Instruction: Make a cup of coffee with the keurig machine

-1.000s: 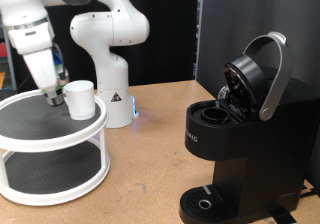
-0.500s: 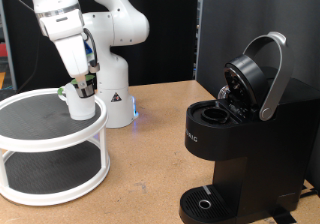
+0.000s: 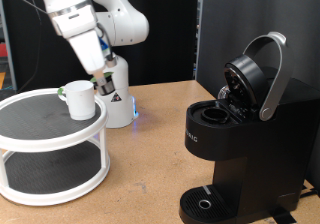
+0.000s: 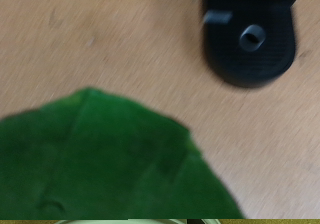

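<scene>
The white cup (image 3: 80,99) stands upright on the top shelf of a white round stand (image 3: 30,134) at the exterior view's left. My gripper (image 3: 103,80) hangs just right of the cup, above the stand's edge, shut on a small green-topped pod (image 3: 100,79). In the wrist view the pod's green top (image 4: 100,159) fills the near field, blurred. The black keurig machine (image 3: 240,144) stands at the exterior view's right with its silver-handled lid (image 3: 268,74) raised and the pod chamber (image 3: 213,112) open. Its round drip tray base (image 4: 250,39) shows in the wrist view.
The arm's white base (image 3: 115,94) stands behind the stand. The wooden table (image 3: 150,164) lies between the stand and the machine. A dark panel (image 3: 215,24) rises behind the machine.
My gripper has lifted off the stand's top shelf and moved toward the exterior view's right, past the cup, carrying the pod. The cup and machine have not moved.
</scene>
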Robot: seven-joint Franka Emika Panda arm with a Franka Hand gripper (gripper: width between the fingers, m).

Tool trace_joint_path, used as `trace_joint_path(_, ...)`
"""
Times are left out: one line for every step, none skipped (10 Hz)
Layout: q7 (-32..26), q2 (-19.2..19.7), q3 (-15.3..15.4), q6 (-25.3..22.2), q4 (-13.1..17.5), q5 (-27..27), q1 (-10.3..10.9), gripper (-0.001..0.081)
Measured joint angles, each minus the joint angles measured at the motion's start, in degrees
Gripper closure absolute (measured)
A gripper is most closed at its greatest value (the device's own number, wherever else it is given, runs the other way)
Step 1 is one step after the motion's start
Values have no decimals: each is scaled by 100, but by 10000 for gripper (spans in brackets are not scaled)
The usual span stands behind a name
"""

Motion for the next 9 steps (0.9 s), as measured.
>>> trace_joint_path(119, 9, 48, 2, 84, 264, 140, 324)
trace_joint_path(210, 23, 92, 0, 193, 480, 262, 324)
trace_joint_path(290, 46, 124, -18, 321, 669, 382, 324)
trace_joint_path(368, 94, 162, -43, 469, 833, 481, 324)
trace_joint_path(425, 188, 175, -73, 580, 895, 539, 324)
trace_joint_path(423, 188, 174, -71, 566, 890, 529, 324)
trace_joint_path(447, 190, 184, -29, 546, 901, 536, 324)
trace_joint_path(607, 213, 243, 79, 544, 1017, 559, 324)
trace_joint_path(849, 277, 350, 249, 579, 1189, 611, 324)
